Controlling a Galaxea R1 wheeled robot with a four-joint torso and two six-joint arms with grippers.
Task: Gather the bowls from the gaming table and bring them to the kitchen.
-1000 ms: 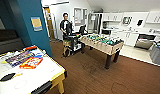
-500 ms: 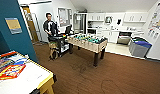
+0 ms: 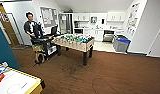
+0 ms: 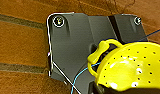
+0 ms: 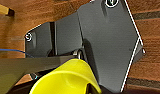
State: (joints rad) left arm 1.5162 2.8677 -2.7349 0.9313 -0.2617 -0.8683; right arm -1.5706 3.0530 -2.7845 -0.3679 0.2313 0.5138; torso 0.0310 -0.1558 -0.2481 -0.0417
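Since a second ago my head camera has swung right: the foosball table [image 3: 74,43] sits mid-room now, and the white-topped table [image 3: 19,83] has slid to the lower left corner. A person [image 3: 31,26] stands behind a cart [image 3: 46,45], and the kitchen [image 3: 96,25] with white cabinets lies at the back, a blue-lidded bin [image 3: 121,43] beside it. From my left wrist, a yellow perforated bowl [image 4: 131,67] with a loop handle hangs above brown floor [image 4: 18,42]. From my right wrist, a yellow bowl rim [image 5: 68,77] shows close. Whether my fingers grip either, I cannot tell.
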